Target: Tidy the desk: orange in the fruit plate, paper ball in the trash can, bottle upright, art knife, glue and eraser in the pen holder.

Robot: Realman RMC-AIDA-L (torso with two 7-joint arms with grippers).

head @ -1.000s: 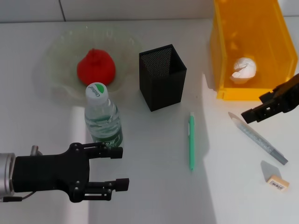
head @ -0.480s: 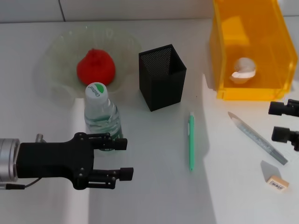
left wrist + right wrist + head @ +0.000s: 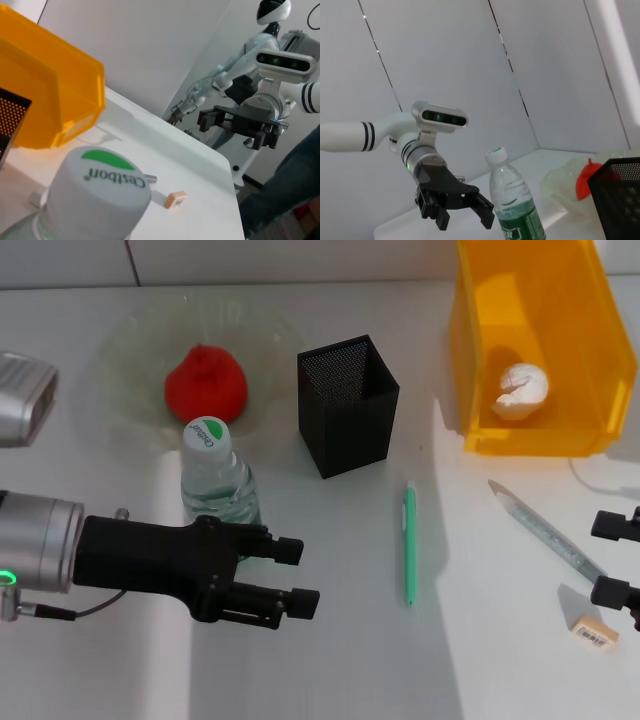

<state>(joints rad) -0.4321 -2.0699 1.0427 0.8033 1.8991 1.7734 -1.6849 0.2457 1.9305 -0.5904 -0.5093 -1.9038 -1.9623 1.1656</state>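
The bottle (image 3: 216,480) stands upright with its white and green cap (image 3: 102,185) up; it also shows in the right wrist view (image 3: 512,202). My left gripper (image 3: 297,577) is open and empty, just in front and to the right of the bottle, apart from it. The red-orange fruit (image 3: 205,382) lies in the glass plate (image 3: 130,350). The paper ball (image 3: 522,390) lies in the yellow bin (image 3: 470,350). A green pen-shaped tool (image 3: 409,543), a grey pointed tool (image 3: 555,537) and the eraser (image 3: 595,630) lie on the table. My right gripper (image 3: 605,558) is open at the right edge, above the eraser.
The black mesh pen holder (image 3: 347,400) stands upright between the plate and the bin. A grey device (image 3: 22,400) sits at the left edge. The left arm lies across the front left of the table.
My left gripper has moved right, past the bottle. My right gripper has moved from beside the bin to the right edge near the eraser.
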